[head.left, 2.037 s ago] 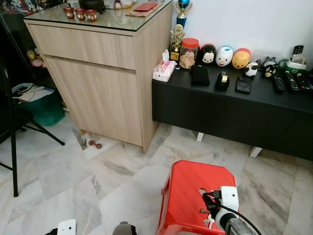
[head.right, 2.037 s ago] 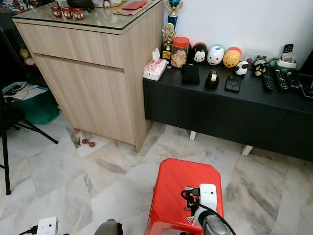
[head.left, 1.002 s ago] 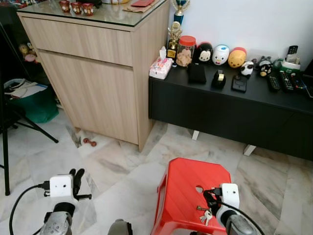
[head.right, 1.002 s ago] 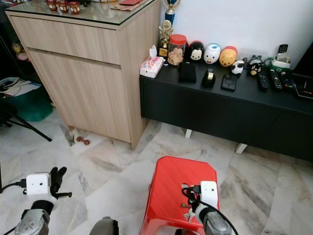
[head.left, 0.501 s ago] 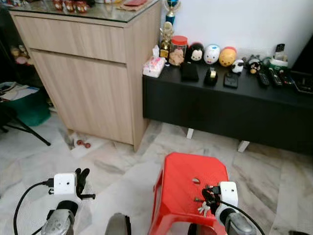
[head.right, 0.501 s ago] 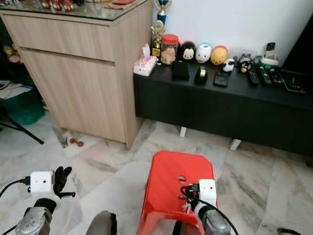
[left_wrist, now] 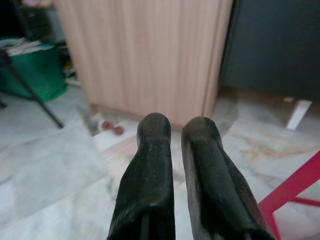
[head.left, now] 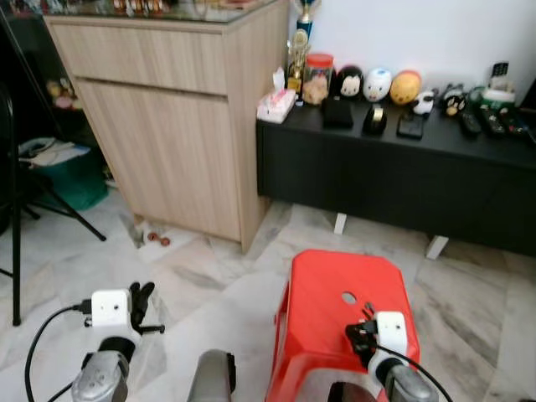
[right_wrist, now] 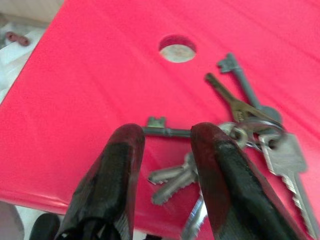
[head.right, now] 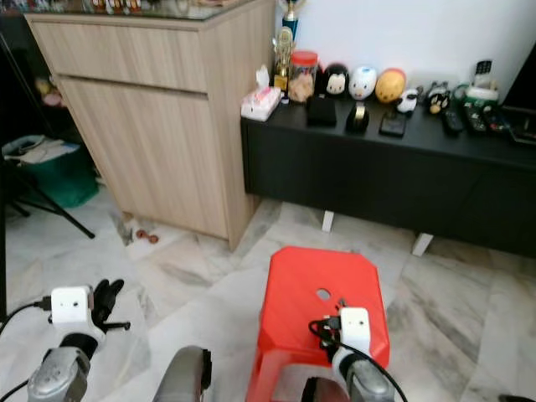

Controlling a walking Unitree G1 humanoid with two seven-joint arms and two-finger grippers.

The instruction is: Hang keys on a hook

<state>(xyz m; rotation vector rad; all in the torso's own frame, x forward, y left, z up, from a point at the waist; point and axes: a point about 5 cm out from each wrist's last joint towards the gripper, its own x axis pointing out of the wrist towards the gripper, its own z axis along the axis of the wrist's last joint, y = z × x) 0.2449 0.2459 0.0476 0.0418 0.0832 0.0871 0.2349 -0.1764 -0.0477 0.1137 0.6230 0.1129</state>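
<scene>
A bunch of several keys (right_wrist: 240, 125) on a metal ring lies flat on the top of a red plastic stool (head.left: 335, 276), beside its round hole (right_wrist: 177, 48). My right gripper (right_wrist: 167, 134) hovers just above the stool, open, its two black fingers astride one loose key, with the rest of the bunch beside one finger. In the head view that gripper (head.left: 362, 333) is over the stool's near edge. My left gripper (head.left: 141, 295) is held low over the marble floor to the left, shut and holding nothing (left_wrist: 176, 125).
A tall wooden cabinet (head.left: 167, 126) stands ahead on the left. A low black console (head.left: 402, 167) carrying toys, jars and remotes runs along the white wall. A black tripod leg (head.left: 59, 209) and a green bin (head.left: 71, 172) are at the far left.
My left arm has come up into view at the lower left. The camera has swayed and shifted. My right gripper stays low over the stool by the keys.
</scene>
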